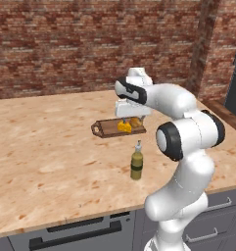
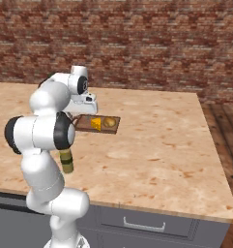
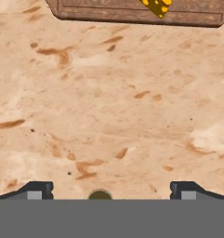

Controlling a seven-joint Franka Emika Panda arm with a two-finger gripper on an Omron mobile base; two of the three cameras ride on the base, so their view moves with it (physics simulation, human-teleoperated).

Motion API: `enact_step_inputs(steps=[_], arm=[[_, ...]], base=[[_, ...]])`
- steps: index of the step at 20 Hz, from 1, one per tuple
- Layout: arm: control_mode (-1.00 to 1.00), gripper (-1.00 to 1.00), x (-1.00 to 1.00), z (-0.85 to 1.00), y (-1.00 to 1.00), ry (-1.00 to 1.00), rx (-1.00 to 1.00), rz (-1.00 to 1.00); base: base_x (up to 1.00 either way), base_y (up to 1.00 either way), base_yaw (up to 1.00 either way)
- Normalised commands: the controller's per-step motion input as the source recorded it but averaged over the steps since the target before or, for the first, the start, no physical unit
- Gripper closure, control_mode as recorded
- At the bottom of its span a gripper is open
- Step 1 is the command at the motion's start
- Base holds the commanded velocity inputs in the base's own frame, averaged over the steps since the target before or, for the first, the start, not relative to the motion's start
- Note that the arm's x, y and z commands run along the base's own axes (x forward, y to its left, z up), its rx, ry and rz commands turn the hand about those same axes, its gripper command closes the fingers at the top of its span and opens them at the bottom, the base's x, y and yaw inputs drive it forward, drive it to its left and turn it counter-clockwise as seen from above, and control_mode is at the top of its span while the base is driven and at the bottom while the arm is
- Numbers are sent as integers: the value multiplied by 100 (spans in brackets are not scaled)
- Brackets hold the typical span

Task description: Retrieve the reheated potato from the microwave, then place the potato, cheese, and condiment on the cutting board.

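The dark brown cutting board point(image 1: 106, 128) point(image 2: 84, 123) point(image 3: 108, 11) lies mid-counter. On it sit the yellow cheese point(image 1: 124, 127) point(image 2: 96, 124) point(image 3: 156, 6) wedge and, beside it, the tan potato point(image 1: 136, 122) point(image 2: 109, 122). Nearer the front edge the olive-green condiment point(image 1: 136, 163) point(image 2: 66, 162) bottle stands upright on the bare counter; its top point(image 3: 100, 195) peeks in at the bottom of the hand view. My gripper point(image 1: 130, 119) point(image 2: 87, 115) point(image 3: 111, 190) hovers open over the counter between board and bottle, holding nothing. The microwave is out of view.
The pale wood countertop point(image 1: 51, 147) point(image 2: 161, 140) runs back to a brick wall point(image 1: 65, 44). Below its front edge are grey drawers point(image 2: 142, 224) and a dark handle bar point(image 1: 75, 235). My own arm point(image 2: 45, 131) partly covers the bottle in the right base view.
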Motion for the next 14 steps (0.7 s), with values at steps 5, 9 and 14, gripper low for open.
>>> enact_step_inputs(steps=[5,9,14], arm=[[-100,-100,-54,17,0,-6,0,0],[-100,-100,-50,10,0,-9,0,0],[-100,-100,-48,4,2,-12,0,-2]], base=[[0,0,0],[0,0,0],[0,0,0]])
